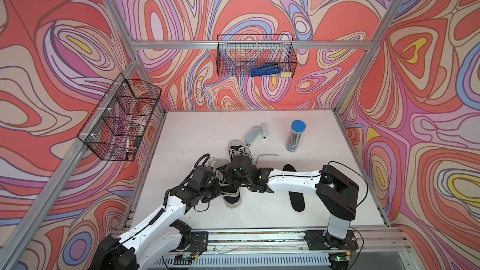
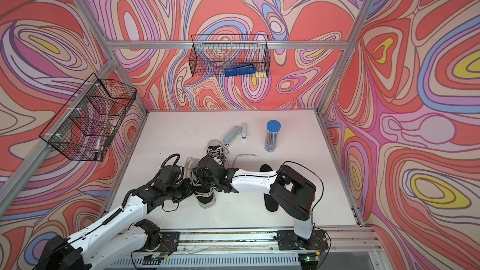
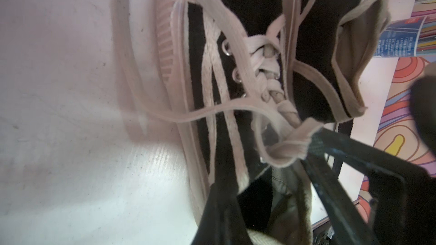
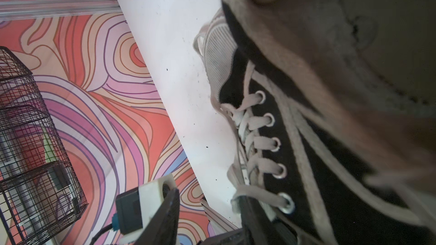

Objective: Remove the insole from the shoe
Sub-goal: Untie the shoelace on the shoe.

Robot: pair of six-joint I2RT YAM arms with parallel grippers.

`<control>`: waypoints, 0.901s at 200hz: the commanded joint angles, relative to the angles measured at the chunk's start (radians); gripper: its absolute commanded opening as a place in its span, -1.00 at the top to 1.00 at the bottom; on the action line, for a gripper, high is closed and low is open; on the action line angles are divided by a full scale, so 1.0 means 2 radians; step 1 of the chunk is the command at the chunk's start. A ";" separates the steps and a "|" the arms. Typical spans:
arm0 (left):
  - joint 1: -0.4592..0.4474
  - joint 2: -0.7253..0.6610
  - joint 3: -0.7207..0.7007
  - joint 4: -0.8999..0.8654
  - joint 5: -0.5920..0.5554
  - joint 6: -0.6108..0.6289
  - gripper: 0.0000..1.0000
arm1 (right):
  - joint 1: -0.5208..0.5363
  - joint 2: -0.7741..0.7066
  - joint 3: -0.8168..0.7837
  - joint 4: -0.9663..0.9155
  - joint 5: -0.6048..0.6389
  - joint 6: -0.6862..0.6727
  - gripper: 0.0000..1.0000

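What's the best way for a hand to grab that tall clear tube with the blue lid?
Take the tube around its clear middle, below the blue lid, coming in level from the robot's side. It stands upright and is round, so two opposite walls suit a pinch, and that side looks free; the staplers lie apart, beside it.

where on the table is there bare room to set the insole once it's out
Widest bare patch: back left of the white table, between the left frame rail and two grey staplers. Also the front strip between the near black high-top shoe and the black insole. Crowded: the centre, from the far shoe back to the staplers and clear blue-lidded tube.
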 commanded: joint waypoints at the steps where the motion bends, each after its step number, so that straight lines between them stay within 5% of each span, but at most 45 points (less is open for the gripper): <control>1: 0.001 0.001 0.005 -0.004 -0.001 0.001 1.00 | -0.006 0.028 0.026 0.006 0.009 -0.015 0.12; 93: 0.002 -0.003 0.009 -0.008 0.003 0.006 1.00 | -0.011 0.083 0.084 -0.011 0.022 -0.037 -0.06; 180: 0.001 -0.020 -0.002 -0.052 0.009 0.007 1.00 | -0.044 0.100 0.151 -0.054 0.133 -0.146 -0.12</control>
